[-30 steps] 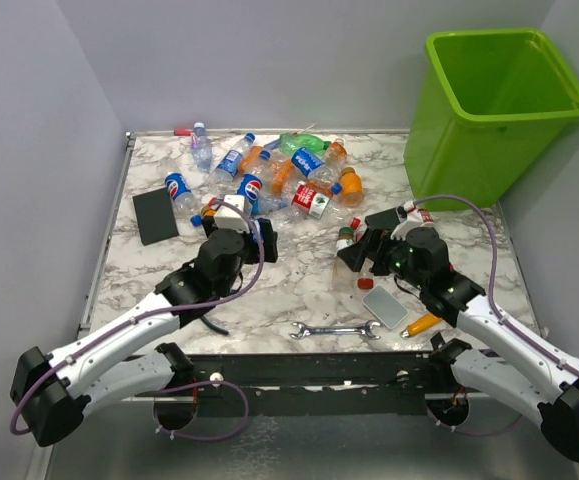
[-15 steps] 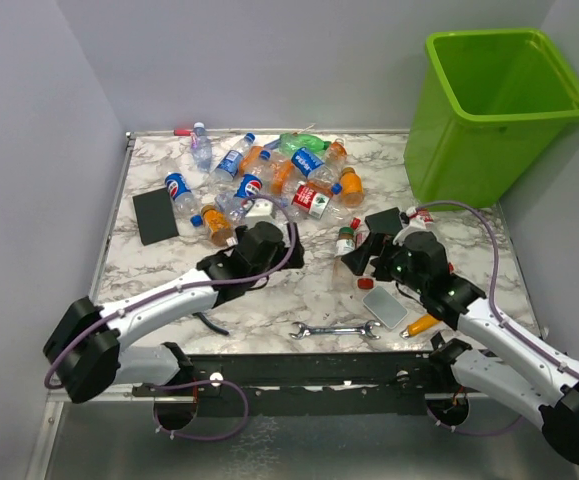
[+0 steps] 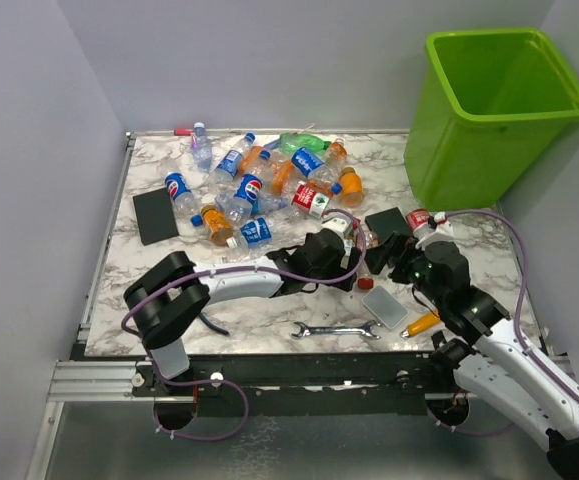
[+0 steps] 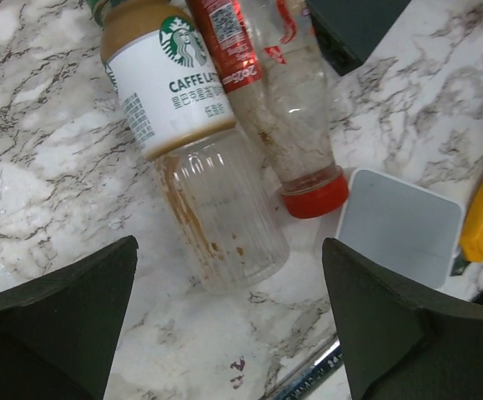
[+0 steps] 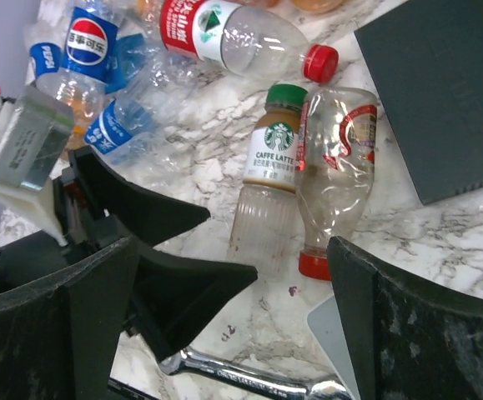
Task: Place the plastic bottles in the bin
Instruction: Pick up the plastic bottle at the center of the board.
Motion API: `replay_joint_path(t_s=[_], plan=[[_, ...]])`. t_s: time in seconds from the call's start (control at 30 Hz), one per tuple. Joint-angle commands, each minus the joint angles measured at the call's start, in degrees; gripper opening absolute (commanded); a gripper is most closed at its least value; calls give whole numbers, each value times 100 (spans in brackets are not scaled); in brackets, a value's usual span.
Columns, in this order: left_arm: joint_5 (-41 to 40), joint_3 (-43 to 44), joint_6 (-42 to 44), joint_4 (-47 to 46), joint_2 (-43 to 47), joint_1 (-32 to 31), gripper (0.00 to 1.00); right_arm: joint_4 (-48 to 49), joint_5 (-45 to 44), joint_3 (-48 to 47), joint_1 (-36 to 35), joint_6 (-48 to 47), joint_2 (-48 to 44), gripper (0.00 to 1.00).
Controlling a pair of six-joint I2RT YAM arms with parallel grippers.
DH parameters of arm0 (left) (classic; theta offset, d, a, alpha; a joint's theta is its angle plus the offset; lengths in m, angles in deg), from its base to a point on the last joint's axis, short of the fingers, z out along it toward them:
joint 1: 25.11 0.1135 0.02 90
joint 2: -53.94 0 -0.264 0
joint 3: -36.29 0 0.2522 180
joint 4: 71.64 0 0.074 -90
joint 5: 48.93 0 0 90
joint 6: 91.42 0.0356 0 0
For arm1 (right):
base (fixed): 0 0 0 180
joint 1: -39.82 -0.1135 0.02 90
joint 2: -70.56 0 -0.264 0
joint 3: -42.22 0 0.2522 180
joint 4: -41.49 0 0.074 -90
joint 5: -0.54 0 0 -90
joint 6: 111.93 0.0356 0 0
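We swing our left gripper [image 4: 228,279] across the table [image 3: 269,310]
It now hangs wide and empty above the coffee bottle [image 4: 199,167] and red-capped bottle [image 4: 295,108] just right of the table's middle, ready to pick; the right gripper [image 5: 233,267] gapes too; the bin [image 3: 469,150] waits past the far right corner.

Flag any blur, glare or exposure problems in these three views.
Top external: even, soft light, faint shadows, no glare on the table; the bin is strongly saturated. Left wrist: the coffee bottle label is crisp and readable; the left gripper is near-black, with no detail. Right wrist: labels sharp, mild highlights on the red-capped bottle; the right gripper is dark and slightly soft.
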Motion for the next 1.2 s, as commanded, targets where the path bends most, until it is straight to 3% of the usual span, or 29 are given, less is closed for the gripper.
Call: replay_joint_path(t_s=[0.0,0.27,0.77,0.9,1.17], plan=[[217,314,195,-89,-431,16,90,-314,67,-281,-27,-63,-20,98],[93,617,267,25,-948,18,84,-397,118,-311,-22,-67,-113,98],[-368,490,349,106,-1051,10,53,-667,-110,-558,-27,-225,-296,98],[-476,382,410,75,-639,-16,43,-658,-73,-752,-27,-374,-226,99],[-700,-93,1142,-94,1535,-61,42,-192,500,-2131,-24,-1204,-19,100]])
